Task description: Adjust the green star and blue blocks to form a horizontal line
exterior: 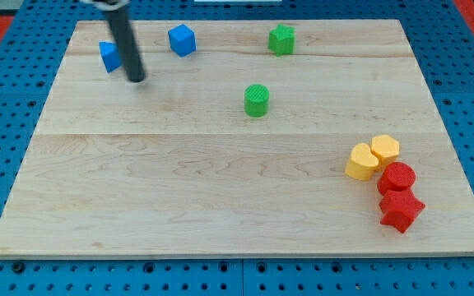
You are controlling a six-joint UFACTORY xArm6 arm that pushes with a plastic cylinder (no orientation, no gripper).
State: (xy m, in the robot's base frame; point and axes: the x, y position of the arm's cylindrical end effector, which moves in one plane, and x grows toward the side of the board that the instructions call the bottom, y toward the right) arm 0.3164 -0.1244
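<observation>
The green star (281,39) lies near the view's top, right of centre. A blue cube (182,39) lies to its left at about the same height. A second blue block (109,56) lies further left and slightly lower, partly hidden behind my rod. My tip (137,79) rests on the board just right of and below this second blue block, close to it or touching it.
A green cylinder (256,99) stands below the green star, near the board's middle. At the view's lower right two yellow blocks (360,161) (384,149), a red cylinder (397,177) and a red star (401,210) sit clustered. The wooden board (220,189) lies on blue pegboard.
</observation>
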